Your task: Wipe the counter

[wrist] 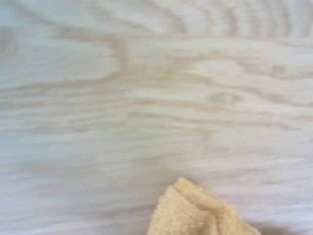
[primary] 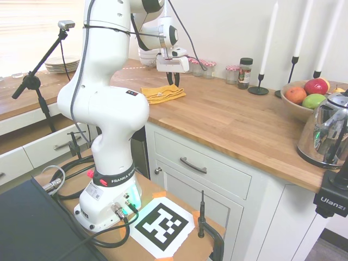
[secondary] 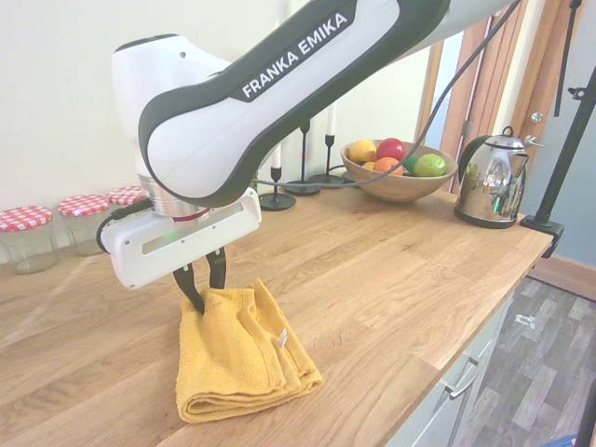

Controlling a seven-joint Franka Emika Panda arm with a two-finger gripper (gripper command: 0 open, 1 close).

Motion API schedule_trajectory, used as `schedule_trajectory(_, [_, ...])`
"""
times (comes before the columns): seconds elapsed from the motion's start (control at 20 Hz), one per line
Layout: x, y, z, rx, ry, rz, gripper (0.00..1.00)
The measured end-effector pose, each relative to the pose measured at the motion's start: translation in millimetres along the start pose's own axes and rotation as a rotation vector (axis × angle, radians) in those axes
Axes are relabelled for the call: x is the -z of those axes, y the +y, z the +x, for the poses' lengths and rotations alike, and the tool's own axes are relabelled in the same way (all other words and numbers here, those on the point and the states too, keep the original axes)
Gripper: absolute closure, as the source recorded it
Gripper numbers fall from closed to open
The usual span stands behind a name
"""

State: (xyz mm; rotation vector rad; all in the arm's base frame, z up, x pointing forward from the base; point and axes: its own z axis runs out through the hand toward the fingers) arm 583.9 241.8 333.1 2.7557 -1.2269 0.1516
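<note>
Yellow folded cloth lies on the wooden counter, near the front edge. The gripper stands above the cloth's far end with its two dark fingers drawn close together, pinching a raised corner of the cloth. That corner also shows in the wrist view over pale wood grain. Behind the gripper stand jars with red checked lids. To the right sit a fruit bowl and a shiny kettle.
</note>
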Motion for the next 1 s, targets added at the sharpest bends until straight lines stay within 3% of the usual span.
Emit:
schedule_trajectory(0.55, [18, 4, 6, -0.008, 0.021, 0.050, 0.00])
schedule_trajectory(1.0, [39, 32, 2, -0.014, 0.035, 0.083, 0.00])
